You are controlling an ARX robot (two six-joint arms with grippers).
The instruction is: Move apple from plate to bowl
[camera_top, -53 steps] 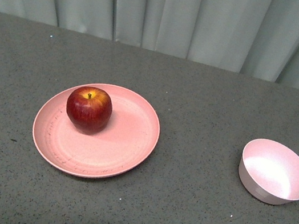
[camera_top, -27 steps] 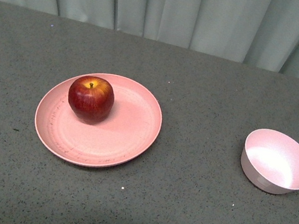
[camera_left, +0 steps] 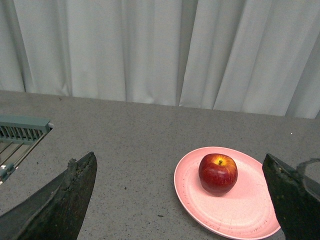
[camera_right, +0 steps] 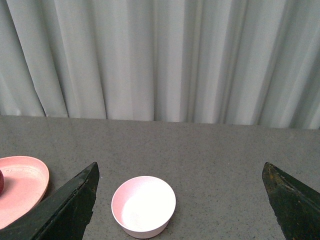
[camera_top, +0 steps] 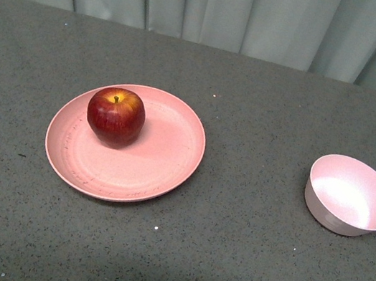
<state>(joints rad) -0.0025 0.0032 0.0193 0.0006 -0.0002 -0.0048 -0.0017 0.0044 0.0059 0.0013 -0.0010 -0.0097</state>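
Dark-red glossy apple [camera_top: 115, 116]: sits stem up on the wide, shallow salmon-pink plate [camera_top: 162, 161]. It is ahead of the left gripper [camera_left: 178, 156], in line with the gap between its fingers and well apart from them.
Pale pinkish-lilac deep bowl [camera_top: 327, 216]: empty, ahead of the right gripper [camera_right: 180, 165], and well apart from the plate.
Left gripper: dark fingers spread wide, holding nothing.
Right gripper: fingers likewise spread wide, holding nothing.
Change: over the last second the whole scene has slid upward in the front view. Apple, plate and bowl keep their places relative to one another, so the view shifted and the objects did not.
Meaning: the transfer has probably not begun; approach and grasp are still to come.
Writing: none legible, and no brand or label shows.
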